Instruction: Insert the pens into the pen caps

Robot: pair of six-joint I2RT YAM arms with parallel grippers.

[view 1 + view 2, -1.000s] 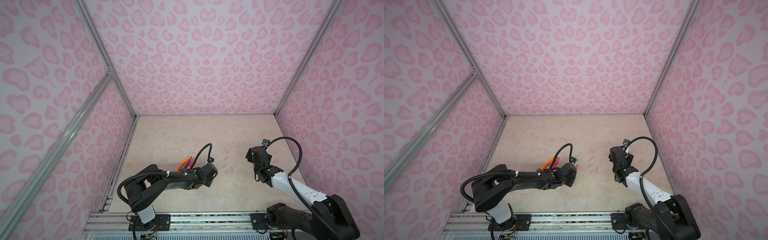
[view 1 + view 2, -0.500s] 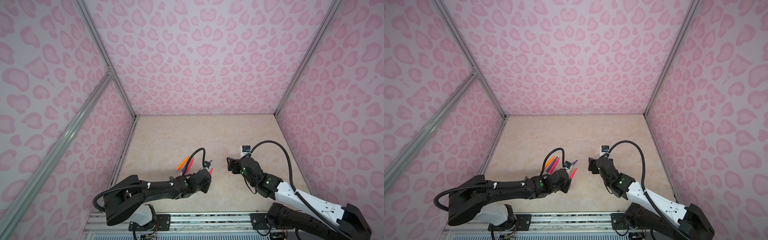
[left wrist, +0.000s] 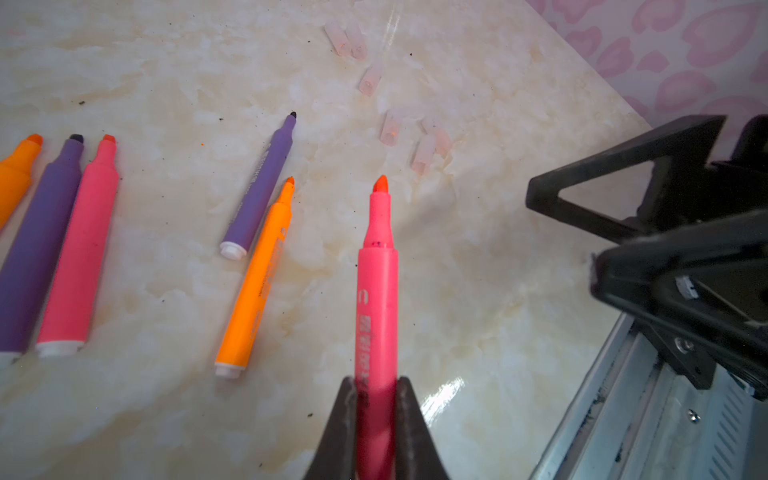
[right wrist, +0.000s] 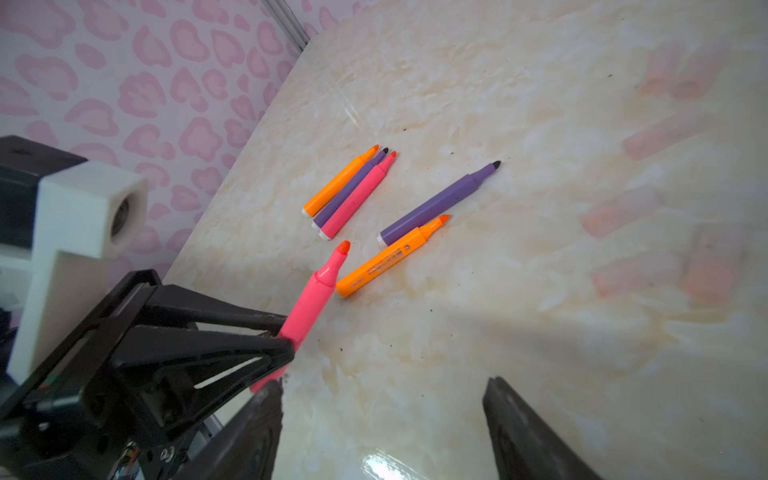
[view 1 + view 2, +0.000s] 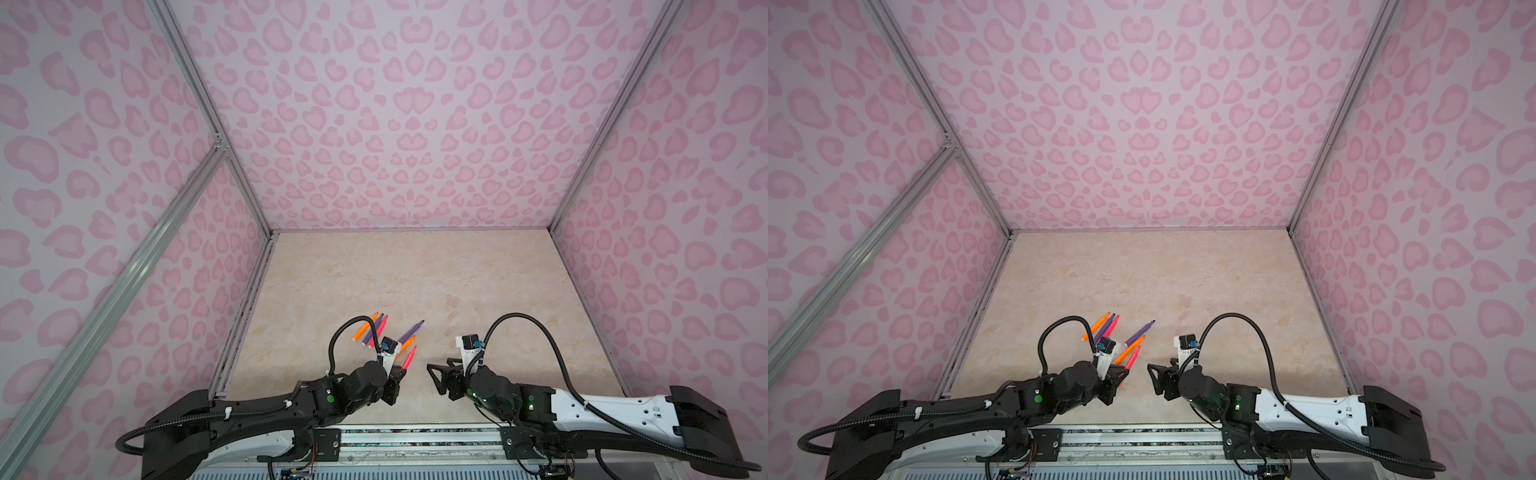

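My left gripper point(image 3: 376, 390) is shut on a pink-red pen point(image 3: 376, 291), held just above the table with its tip pointing away; both top views show this pen point(image 5: 409, 358) point(image 5: 1133, 358) near the front edge. Five other pens lie flat: an orange, purple and pink trio point(image 4: 349, 191), then a purple pen point(image 4: 440, 199) beside an orange pen point(image 4: 390, 257). Several clear pen caps point(image 3: 390, 126) lie scattered beyond the held tip. My right gripper point(image 4: 382, 399) is open and empty, facing my left gripper point(image 5: 399, 376) at close range.
The beige marble table point(image 5: 415, 270) is boxed in by pink patterned walls on three sides. A metal rail point(image 3: 623, 415) runs along the front edge under both arms. Blurred caps point(image 4: 623, 212) lie to the side of my right gripper point(image 5: 432, 374).
My left gripper has drawn back toward the front edge with the pink-red pen. My right gripper swung in toward the middle and front, and now faces the left one.
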